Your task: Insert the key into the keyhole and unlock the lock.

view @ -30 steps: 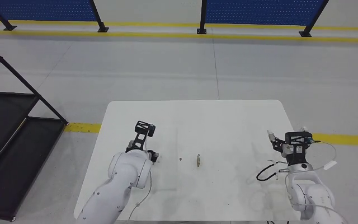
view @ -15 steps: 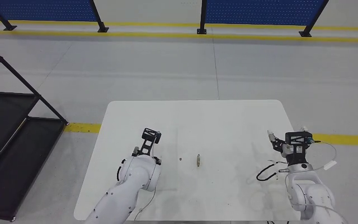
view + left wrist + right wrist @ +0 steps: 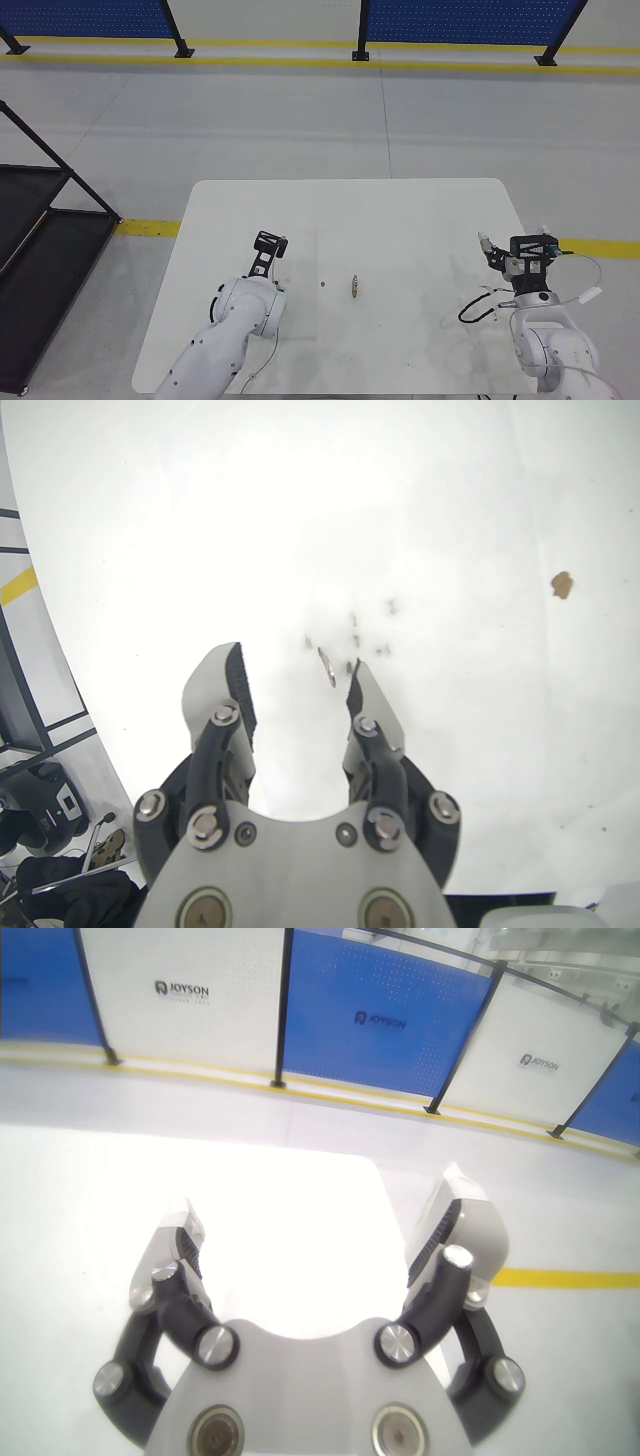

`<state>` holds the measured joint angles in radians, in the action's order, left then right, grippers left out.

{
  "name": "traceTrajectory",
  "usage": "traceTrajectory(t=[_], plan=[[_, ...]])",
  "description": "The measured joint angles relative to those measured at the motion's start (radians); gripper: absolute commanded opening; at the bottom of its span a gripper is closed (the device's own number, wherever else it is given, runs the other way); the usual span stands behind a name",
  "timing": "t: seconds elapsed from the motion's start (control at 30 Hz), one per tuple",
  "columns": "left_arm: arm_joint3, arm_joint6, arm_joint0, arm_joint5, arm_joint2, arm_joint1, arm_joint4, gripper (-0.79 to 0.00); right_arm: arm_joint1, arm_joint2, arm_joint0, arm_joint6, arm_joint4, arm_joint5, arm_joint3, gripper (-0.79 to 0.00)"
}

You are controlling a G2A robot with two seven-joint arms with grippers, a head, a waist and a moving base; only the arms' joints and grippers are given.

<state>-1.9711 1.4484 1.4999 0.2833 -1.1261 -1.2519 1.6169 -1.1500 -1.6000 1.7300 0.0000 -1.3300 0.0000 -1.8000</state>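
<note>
While the left gripper (image 3: pixel 297 660) stands half spread above the white table (image 3: pixel 450 500), gripping nothing, a small silver key (image 3: pixel 327 667) lies between its fingertips, closer to one pad; whether they touch I cannot tell. The top view places the brass lock (image 3: pixel 354 287) mid-table between the arms. The right gripper (image 3: pixel 325 1198) hangs wide open and empty over the table's right edge.
</note>
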Motion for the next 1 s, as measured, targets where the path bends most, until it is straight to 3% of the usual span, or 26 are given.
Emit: traceTrajectory(t=[0.27,0.37,0.67,0.73,0.8,1.0], plan=[[0.003,-0.011,0.006,-0.034,-0.026,-0.005,-0.044,-0.489,0.000,0.000,0.000,0.000,0.000,0.000,0.000,0.000],[0.004,-0.015,0.008,-0.042,-0.030,-0.007,-0.050,-0.566,0.000,0.000,0.000,0.000,0.000,0.000,0.000,0.000],[0.015,-0.027,0.008,-0.056,-0.036,-0.013,-0.062,-0.585,0.000,0.000,0.000,0.000,0.000,0.000,0.000,0.000],[0.016,-0.030,0.008,-0.058,-0.037,-0.015,-0.064,-0.619,0.000,0.000,0.000,0.000,0.000,0.000,0.000,0.000],[0.017,-0.032,0.008,-0.060,-0.038,-0.016,-0.066,-0.785,0.000,0.000,0.000,0.000,0.000,0.000,0.000,0.000],[0.022,-0.034,0.009,-0.066,-0.038,-0.020,-0.068,-0.785,0.000,0.000,0.000,0.000,0.000,0.000,0.000,0.000]])
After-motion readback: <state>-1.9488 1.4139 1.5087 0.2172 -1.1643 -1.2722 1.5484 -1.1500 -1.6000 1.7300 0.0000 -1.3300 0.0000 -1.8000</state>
